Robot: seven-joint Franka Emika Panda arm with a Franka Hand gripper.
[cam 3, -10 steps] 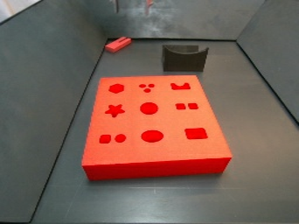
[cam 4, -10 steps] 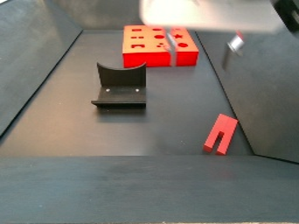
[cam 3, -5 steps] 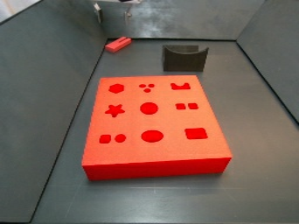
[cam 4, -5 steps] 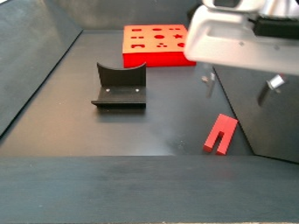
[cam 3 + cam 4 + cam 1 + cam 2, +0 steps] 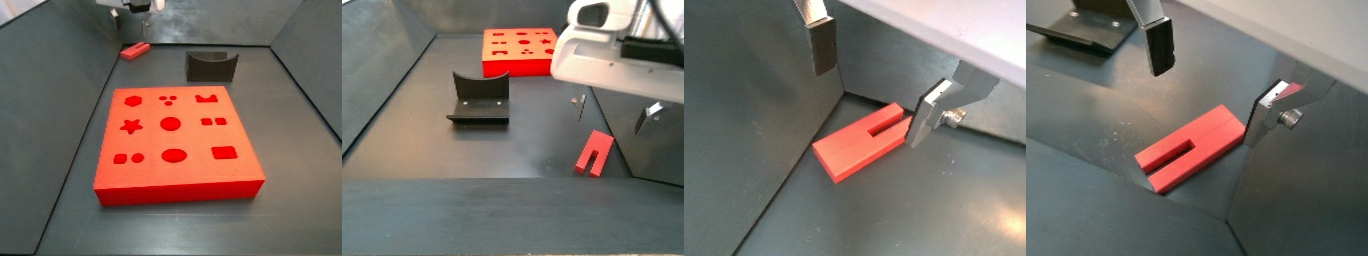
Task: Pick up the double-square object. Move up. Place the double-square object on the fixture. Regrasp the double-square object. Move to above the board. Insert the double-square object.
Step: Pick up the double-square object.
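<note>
Red double-square object (image 5: pixel 865 146) lies flat on the dark floor against the side wall, apart from the fixture (image 5: pixel 477 98) and the board (image 5: pixel 174 140). Gripper (image 5: pixel 874 85) hangs directly above it, fingers (image 5: pixel 1158 45) spread wide and empty. Judged from both wrist views, the fingers straddle the piece's middle, closing across its long axis.

A dark grey matte floor (image 5: pixel 301 200) is seen, faintly scuffed in a wrist view. It is enclosed by slanted grey side walls (image 5: pixel 47 70) and a back wall (image 5: pixel 221 22). Soft, even light is cast throughout.
</note>
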